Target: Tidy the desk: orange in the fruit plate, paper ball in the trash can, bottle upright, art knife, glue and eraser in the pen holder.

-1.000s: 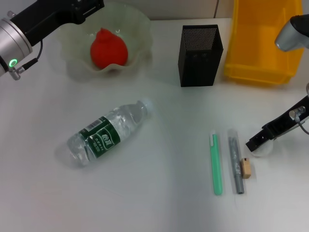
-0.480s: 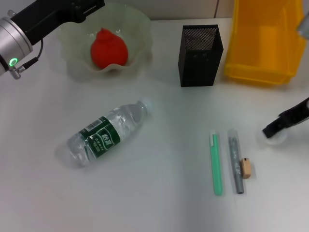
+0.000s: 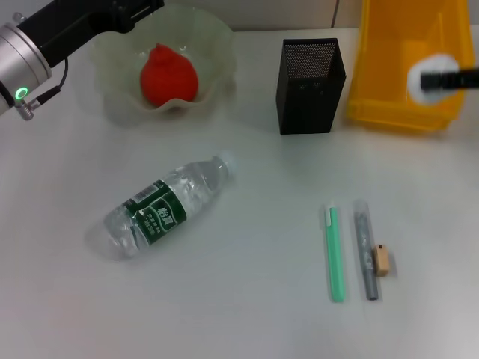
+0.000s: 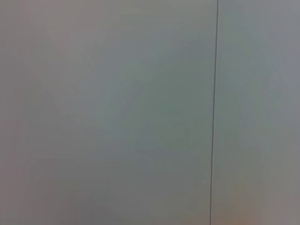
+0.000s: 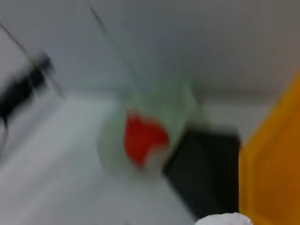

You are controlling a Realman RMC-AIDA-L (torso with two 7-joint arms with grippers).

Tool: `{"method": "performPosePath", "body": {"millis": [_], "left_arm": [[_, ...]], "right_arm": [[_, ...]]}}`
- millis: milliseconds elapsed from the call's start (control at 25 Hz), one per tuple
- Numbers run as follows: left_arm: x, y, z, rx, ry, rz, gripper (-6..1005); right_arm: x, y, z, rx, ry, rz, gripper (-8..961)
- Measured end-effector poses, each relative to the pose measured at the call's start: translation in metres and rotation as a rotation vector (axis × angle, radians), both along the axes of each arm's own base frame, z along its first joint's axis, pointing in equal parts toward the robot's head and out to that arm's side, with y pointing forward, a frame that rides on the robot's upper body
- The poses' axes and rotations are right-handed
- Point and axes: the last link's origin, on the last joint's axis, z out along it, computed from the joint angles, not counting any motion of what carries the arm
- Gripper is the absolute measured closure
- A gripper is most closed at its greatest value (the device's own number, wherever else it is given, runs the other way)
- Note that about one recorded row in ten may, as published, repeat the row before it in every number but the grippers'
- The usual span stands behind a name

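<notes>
The right gripper [image 3: 428, 79] holds the paper ball [image 3: 420, 72] over the trash can [image 3: 389, 67]. The orange [image 3: 168, 73] lies in the fruit plate [image 3: 213, 45]. The bottle [image 3: 166, 206] lies on its side. The eraser [image 3: 382, 260] touches a grey stick [image 3: 364, 249].

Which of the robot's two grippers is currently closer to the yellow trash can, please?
The right. The right gripper holds the paper ball over the trash can. The left arm is far across the desk, beside the fruit plate.
</notes>
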Motion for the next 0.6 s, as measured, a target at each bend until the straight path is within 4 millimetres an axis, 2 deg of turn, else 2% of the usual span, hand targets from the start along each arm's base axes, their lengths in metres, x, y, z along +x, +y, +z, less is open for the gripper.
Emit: {"method": "performPosePath", "body": {"millis": [120,160,280,320,520,600], "left_arm": [[0.002,-0.001,-0.002,-0.007,-0.011,-0.004,214],[0.002,-0.001,-0.002,-0.007,-0.011,-0.004,214],[0.002,-0.003,-0.007,-0.029,-0.022,-0.002,214],[0.003,-0.004,-0.009,-0.040,-0.026,-0.003,214],[0.004,-0.011,-0.012,-0.071,-0.027,-0.030,214],[0.004,-0.014,-0.012,-0.079,-0.032,-0.043,214]], "right_arm": [[0.016,0.013,-0.006,0.215,0.021,0.079,444],[0.016,0.013,-0.006,0.215,0.021,0.079,441],[0.025,0.025,-0.023,0.345,-0.041,0.140,432],[0.026,0.035,-0.038,0.407,-0.095,0.167,429],[0.022,0.052,-0.056,0.470,-0.175,0.167,413],[0.021,0.055,-0.058,0.478,-0.184,0.166,407]]}}
